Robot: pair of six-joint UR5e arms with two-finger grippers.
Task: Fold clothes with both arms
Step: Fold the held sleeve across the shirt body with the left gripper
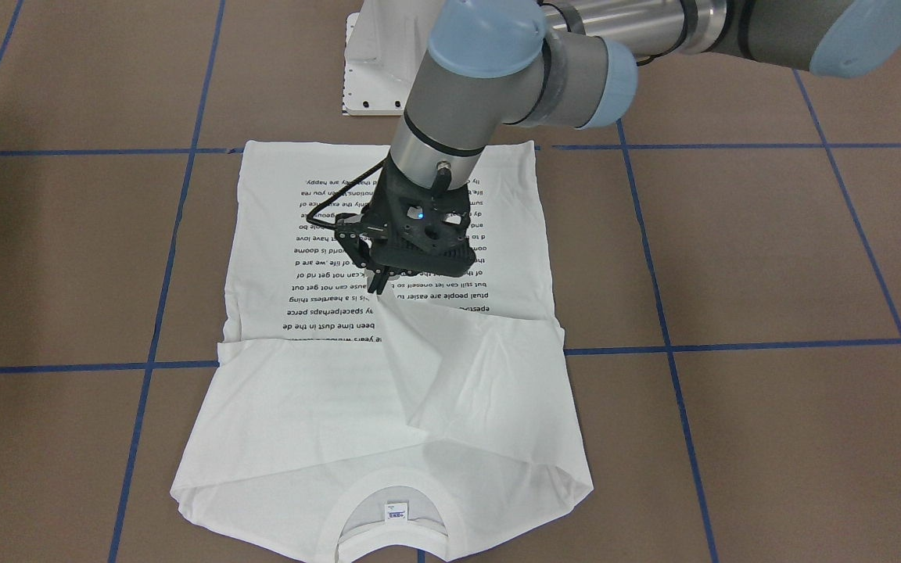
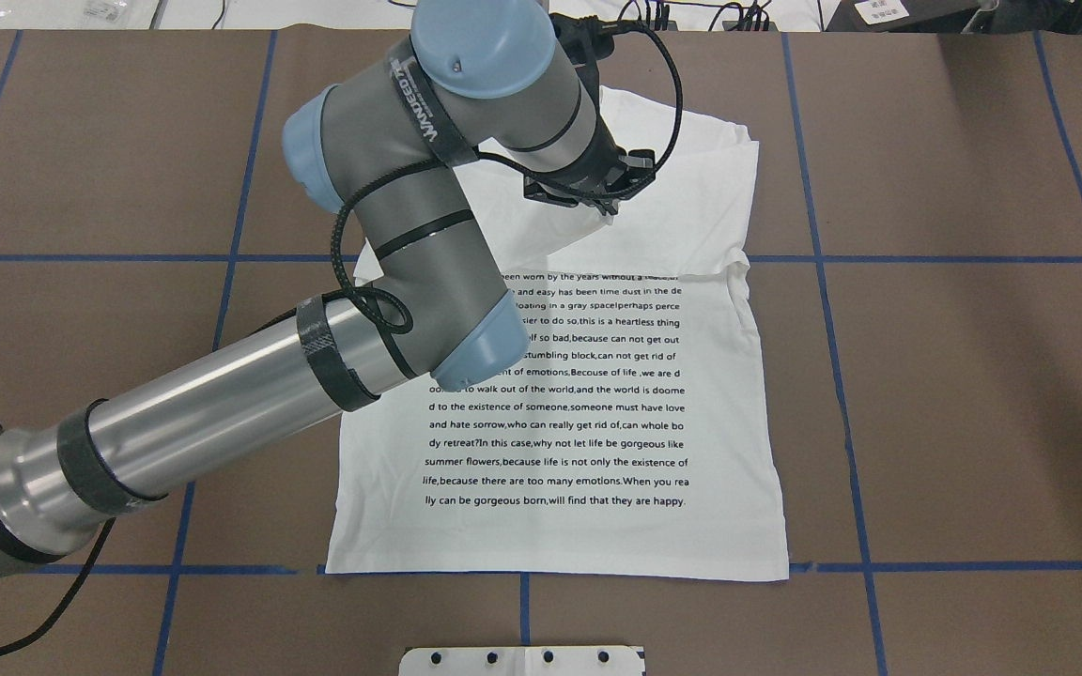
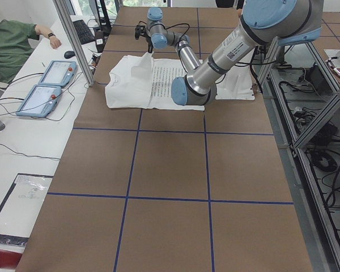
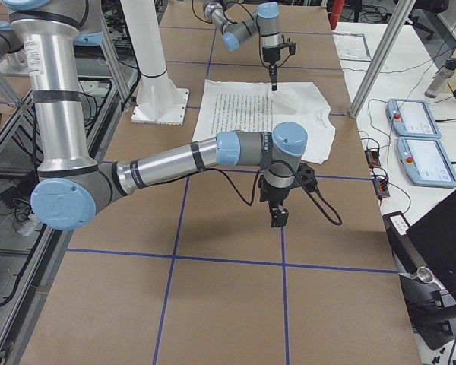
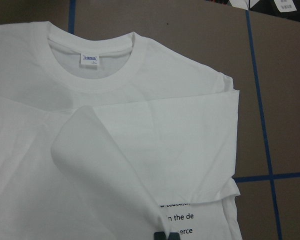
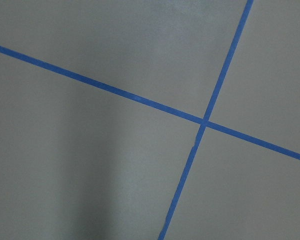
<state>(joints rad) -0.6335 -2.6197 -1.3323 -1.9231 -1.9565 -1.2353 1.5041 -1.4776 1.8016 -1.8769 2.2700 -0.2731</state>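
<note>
The white T-shirt (image 1: 325,438) lies print side up on the brown table, its collar (image 5: 100,86) and neck label (image 5: 90,59) at the end far from the robot. My left gripper (image 1: 378,288) hangs well above the lines of text, shut on a lifted fold of the shirt's plain white cloth (image 5: 90,145). The fold comes from the shirt's side and drapes across the upper chest. In the overhead view the left gripper (image 2: 609,208) is partly hidden by its own wrist. My right gripper (image 4: 277,217) hovers over bare table away from the shirt; I cannot tell whether it is open or shut.
Blue tape lines (image 6: 205,122) grid the brown table. The white pedestal base (image 1: 376,70) stands at the robot's edge, just behind the shirt's hem. Beside the table, a seated person (image 3: 11,39) and two teach pendants (image 3: 45,85) are at a white bench.
</note>
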